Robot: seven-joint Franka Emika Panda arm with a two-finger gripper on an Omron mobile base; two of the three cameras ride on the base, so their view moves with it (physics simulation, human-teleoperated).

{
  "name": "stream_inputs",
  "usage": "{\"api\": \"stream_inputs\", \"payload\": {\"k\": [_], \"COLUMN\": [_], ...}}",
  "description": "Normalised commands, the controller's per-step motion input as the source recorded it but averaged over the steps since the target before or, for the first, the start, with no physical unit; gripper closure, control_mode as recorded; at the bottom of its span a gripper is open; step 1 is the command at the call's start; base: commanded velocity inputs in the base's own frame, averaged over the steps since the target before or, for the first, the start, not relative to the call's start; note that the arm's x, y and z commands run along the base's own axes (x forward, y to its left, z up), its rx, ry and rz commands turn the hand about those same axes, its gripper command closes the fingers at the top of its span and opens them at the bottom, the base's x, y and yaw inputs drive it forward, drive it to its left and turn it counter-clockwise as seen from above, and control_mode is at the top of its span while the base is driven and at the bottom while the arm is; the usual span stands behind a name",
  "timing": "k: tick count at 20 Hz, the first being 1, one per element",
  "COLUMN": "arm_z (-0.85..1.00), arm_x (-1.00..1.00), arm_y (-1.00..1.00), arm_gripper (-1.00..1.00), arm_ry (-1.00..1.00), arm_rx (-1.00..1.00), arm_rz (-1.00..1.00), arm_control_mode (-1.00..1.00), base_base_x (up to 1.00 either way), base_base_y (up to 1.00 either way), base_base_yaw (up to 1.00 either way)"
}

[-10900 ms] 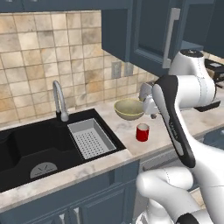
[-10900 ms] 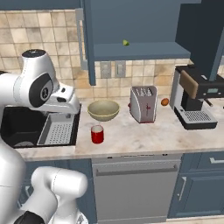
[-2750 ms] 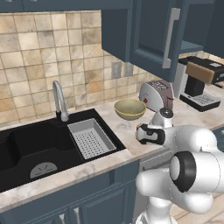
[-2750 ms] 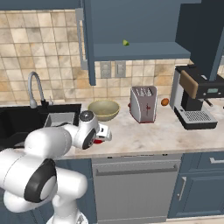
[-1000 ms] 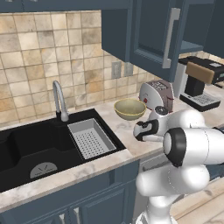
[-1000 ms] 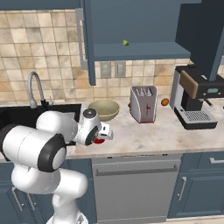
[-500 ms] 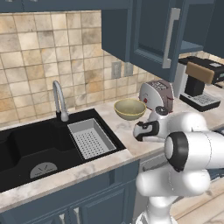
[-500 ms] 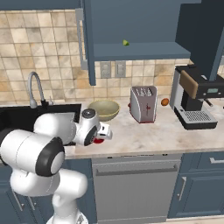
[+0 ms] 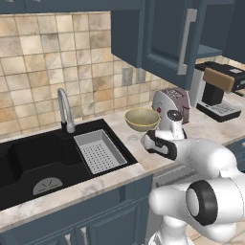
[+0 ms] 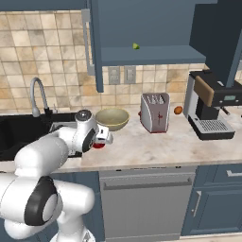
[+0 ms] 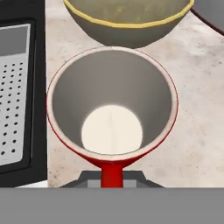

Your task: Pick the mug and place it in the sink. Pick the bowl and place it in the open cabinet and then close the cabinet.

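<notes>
Straight down the hand view I look into the red mug (image 11: 112, 113), its white inside wide open and its handle at the bottom between my fingers. My gripper (image 10: 100, 142) sits over it, shut on the mug (image 10: 98, 145), of which a red sliver peeks out. The olive-tan bowl (image 9: 142, 118) stands just behind on the counter, apart from the mug. To the left lies the black sink (image 9: 28, 158) with its perforated tray (image 9: 99, 150). The blue wall cabinet (image 10: 142, 28) is open above, its door (image 9: 167, 38) swung out.
A toaster (image 10: 154, 111) stands right of the bowl, then a small orange thing (image 10: 177, 110) and a coffee machine (image 10: 210, 106). A small green thing (image 10: 136, 46) lies on the cabinet shelf. The chrome faucet (image 9: 64, 107) curves behind the sink.
Ten seconds ago the hand was raised above the counter; it has come down onto the mug. In the last second the hand rose, lifting the mug; the bowl stayed put.
</notes>
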Motion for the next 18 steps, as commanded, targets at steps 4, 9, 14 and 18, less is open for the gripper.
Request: {"api": "stream_inputs", "payload": {"k": [4, 9, 14, 18], "arm_z": [0.99, 0.85, 0.62, 0.08], "arm_x": [-0.03, -0.1, -0.2, -0.56], "arm_y": [0.24, 0.09, 0.0, 0.0], "arm_gripper": [1.0, 1.0, 1.0, 1.0], "arm_ry": [0.01, 0.05, 0.08, 0.0], "arm_rx": [-0.07, -0.08, -0.07, 0.0], "arm_rz": [0.02, 0.02, 0.02, 0.01], "arm_control_mode": [-1.0, -1.0, -1.0, -1.0], "base_base_x": [0.0, 0.0, 0.0, 0.0], "base_base_y": [0.0, 0.0, 0.0, 0.0], "base_base_yaw": [0.0, 0.0, 0.0, 0.0]}}
